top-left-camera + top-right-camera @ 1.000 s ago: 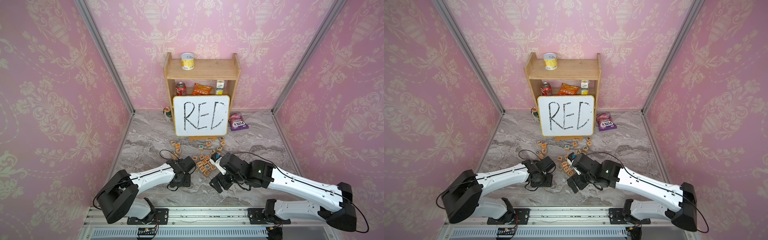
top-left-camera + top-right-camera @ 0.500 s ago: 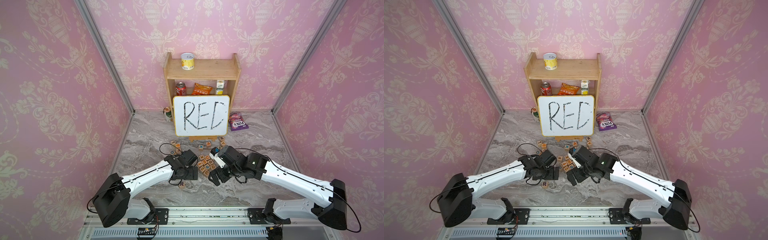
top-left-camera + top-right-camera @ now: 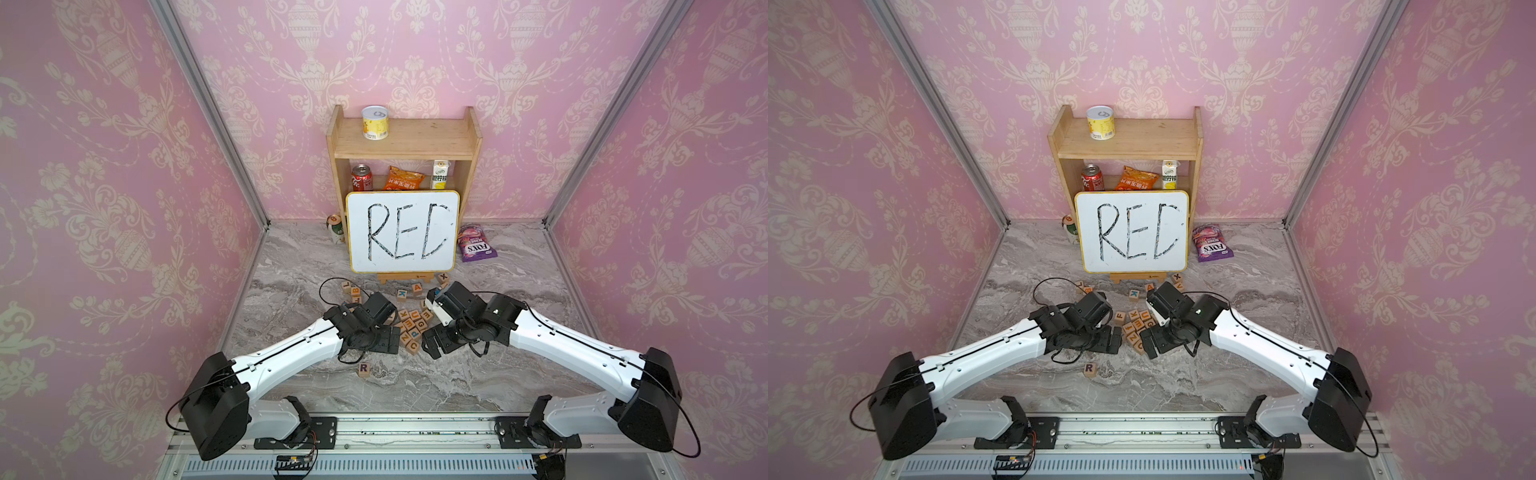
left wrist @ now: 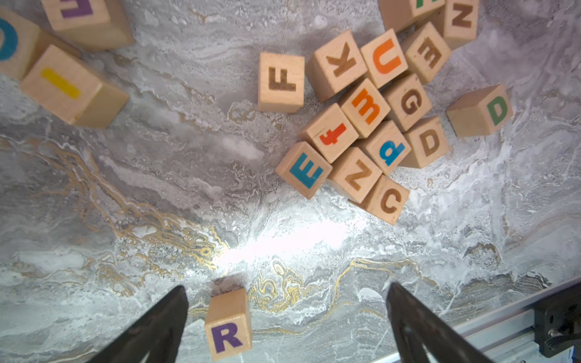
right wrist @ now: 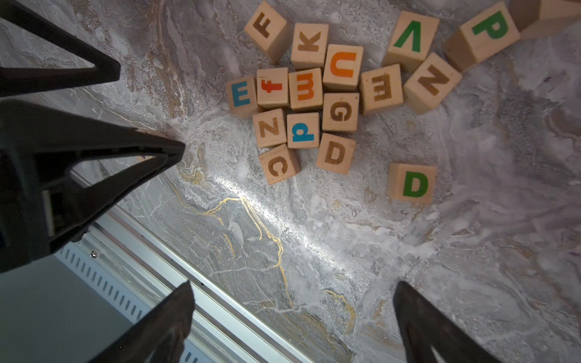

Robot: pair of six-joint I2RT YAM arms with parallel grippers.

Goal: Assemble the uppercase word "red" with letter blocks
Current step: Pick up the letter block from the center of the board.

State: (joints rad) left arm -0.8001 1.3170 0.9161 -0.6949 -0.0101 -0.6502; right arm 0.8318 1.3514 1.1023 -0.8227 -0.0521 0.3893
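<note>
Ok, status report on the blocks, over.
Left gripper, right gripper open, empty. R alone, clear of pile. Green D loose beside pile, unobstructed.

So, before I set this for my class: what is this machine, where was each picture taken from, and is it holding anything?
Two white robot arms stand on a marble table. Two pictures look down from overhead, side by side; two come from cameras on the wrists. The left tool and right tool are two-fingered pincers, both open and empty. The R block lies alone near the front; a green D block sits beside a cluster of letter blocks. Behind stands a whiteboard with handwritten letters.
</note>
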